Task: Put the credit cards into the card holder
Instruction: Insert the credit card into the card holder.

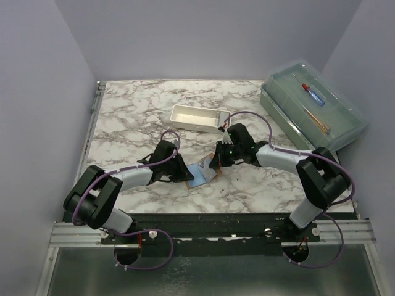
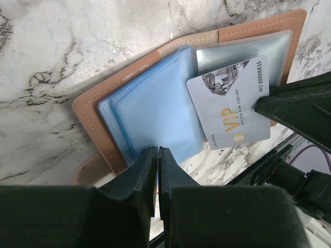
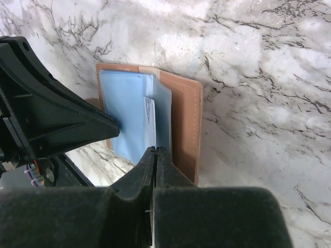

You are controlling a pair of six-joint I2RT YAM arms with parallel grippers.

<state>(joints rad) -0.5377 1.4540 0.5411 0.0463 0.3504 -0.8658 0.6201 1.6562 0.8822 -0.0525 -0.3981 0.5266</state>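
The card holder (image 1: 199, 175) lies open on the marble between my two grippers, tan outside with blue sleeves inside (image 2: 155, 108). My left gripper (image 2: 158, 151) is shut on the near edge of its blue sleeves; in the top view it is at the wallet's left (image 1: 187, 174). My right gripper (image 3: 155, 151) is shut on a pale grey-blue credit card (image 2: 232, 106) marked VIP. The card lies partly over the wallet's right panel and shows edge-on in the right wrist view (image 3: 150, 116). The tan cover (image 3: 183, 119) lies flat to its right. Another card shows in the right end of the white tray.
A white rectangular tray (image 1: 199, 118) stands behind the wallet. A large clear lidded box (image 1: 311, 105) holding a red and blue item stands at the back right. The table's front edge runs just below the wallet.
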